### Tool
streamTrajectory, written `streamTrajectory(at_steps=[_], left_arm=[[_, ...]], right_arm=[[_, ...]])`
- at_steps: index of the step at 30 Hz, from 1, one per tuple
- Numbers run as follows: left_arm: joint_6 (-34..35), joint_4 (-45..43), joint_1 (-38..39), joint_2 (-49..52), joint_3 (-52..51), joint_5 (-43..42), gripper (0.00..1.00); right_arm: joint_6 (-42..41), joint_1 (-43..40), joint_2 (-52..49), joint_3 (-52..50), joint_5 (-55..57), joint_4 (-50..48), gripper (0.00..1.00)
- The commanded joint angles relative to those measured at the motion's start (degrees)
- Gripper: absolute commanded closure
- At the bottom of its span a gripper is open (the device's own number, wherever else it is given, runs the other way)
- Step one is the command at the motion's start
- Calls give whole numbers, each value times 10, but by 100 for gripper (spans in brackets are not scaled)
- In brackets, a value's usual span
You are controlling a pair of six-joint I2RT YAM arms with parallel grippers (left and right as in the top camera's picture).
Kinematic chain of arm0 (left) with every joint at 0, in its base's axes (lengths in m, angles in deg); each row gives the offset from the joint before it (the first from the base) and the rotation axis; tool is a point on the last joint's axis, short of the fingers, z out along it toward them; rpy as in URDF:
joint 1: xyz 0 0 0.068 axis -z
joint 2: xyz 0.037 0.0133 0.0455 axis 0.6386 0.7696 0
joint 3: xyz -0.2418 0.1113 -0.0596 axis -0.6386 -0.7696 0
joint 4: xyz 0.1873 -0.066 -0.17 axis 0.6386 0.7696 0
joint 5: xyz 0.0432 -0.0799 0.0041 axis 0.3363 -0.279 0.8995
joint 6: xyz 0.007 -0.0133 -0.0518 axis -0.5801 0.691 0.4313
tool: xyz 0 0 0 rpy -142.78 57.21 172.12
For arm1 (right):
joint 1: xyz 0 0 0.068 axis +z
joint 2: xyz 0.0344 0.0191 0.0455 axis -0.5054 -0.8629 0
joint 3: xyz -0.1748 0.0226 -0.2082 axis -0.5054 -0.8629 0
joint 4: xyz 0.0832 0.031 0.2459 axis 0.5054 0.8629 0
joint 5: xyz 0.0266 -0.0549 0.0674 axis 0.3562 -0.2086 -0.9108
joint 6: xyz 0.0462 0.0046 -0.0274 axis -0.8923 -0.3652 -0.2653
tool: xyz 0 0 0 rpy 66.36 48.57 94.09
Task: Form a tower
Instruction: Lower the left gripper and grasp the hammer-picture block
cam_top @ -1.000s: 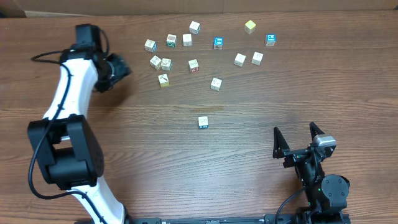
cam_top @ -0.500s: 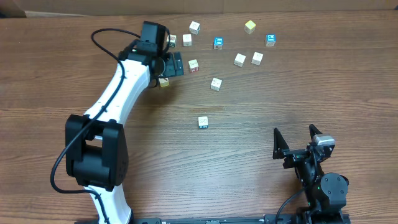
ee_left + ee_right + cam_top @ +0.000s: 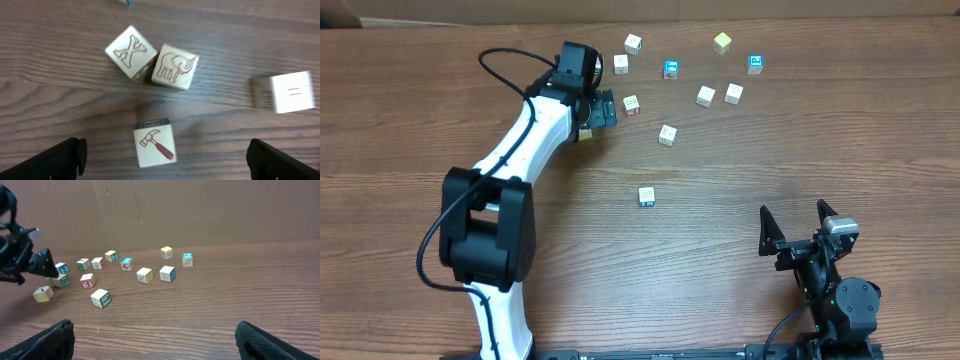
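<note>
The brown wooden counter (image 3: 820, 120) carries everything. The white-and-black left arm (image 3: 535, 140) stretches far beyond the tower (image 3: 646, 196). Its left hand (image 3: 606, 108) is spread wide over a pale wooden cube with a hammer print (image 3: 154, 142). The right hand (image 3: 792, 210), near and right of the tower, is spread and empty. The tower, seemingly one pale wooden cube with coloured print, stands apart from the loose cubes (image 3: 706, 95).
</note>
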Motion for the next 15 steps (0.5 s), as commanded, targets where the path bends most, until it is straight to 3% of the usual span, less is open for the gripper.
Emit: streamTrajectory(at_steps=[1,15], left_arm=[[-9,-3,-3,34,9,14,2],[-8,-27,-3,58,10,14,48]], right_arm=[[-2,3,3,13,-1,10,0],[-2,3,3,13,-1,10,0]])
